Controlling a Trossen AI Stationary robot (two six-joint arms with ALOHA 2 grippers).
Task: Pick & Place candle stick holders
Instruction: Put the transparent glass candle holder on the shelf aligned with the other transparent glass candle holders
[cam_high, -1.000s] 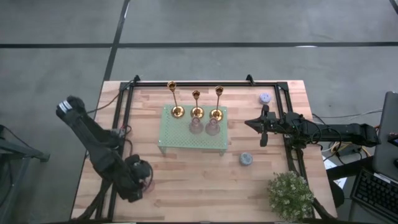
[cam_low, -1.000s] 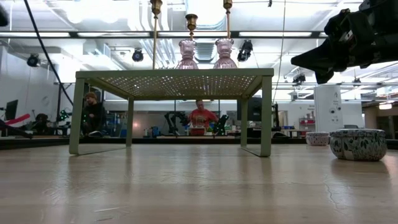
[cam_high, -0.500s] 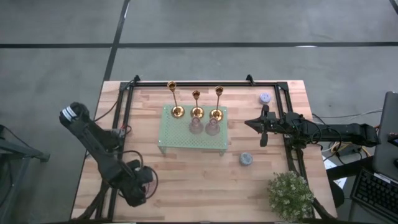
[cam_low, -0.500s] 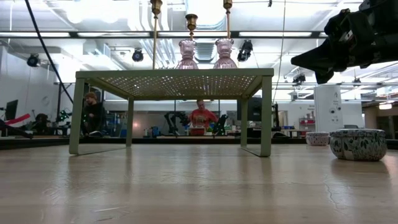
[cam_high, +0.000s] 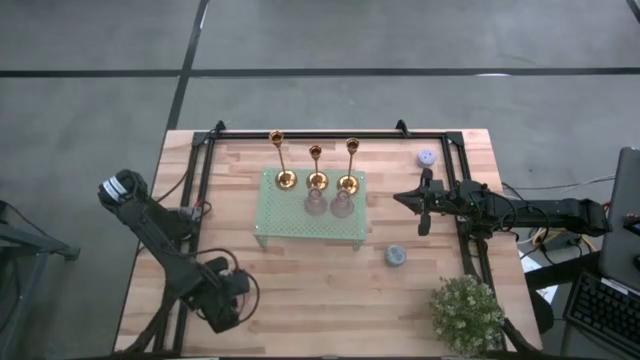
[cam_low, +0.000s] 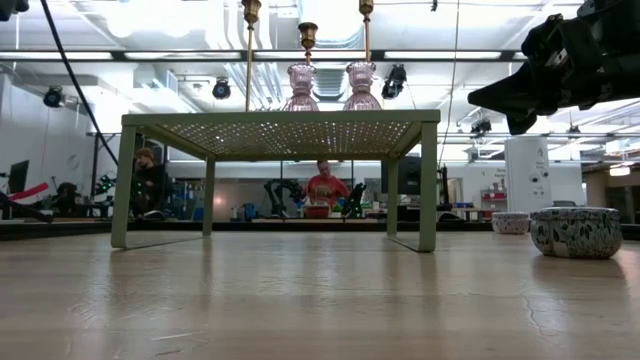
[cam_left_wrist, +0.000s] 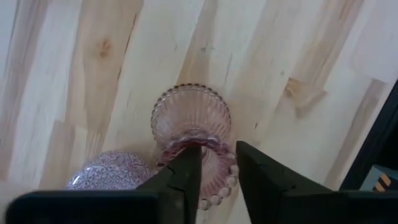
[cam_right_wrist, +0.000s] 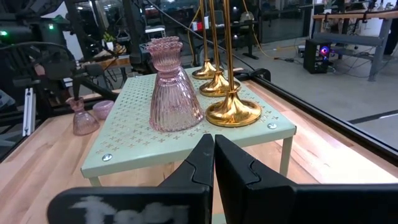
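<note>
Three gold candle stick holders (cam_high: 316, 165) already stand on the green stand (cam_high: 290, 225), with two pink ones. The left gripper (cam_left_wrist: 216, 177), far from the stand, is closing around another pink holder (cam_left_wrist: 193, 124) on the desk (cam_high: 300, 290). The right gripper (cam_right_wrist: 213, 149), beside the stand, is closed and empty.

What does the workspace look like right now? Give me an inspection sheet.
Surface: wooden table, green perforated stand at centre.
Job's things: three gold candlesticks upright on the stand; two pink glass holders on the stand, another below the left gripper.
Clutter: patterned tin; plant.
Grippers: left gripper straddles the pink holder's neck; right gripper shut, right of the stand.
Cables: along the frame.
Surroundings: people behind.
</note>
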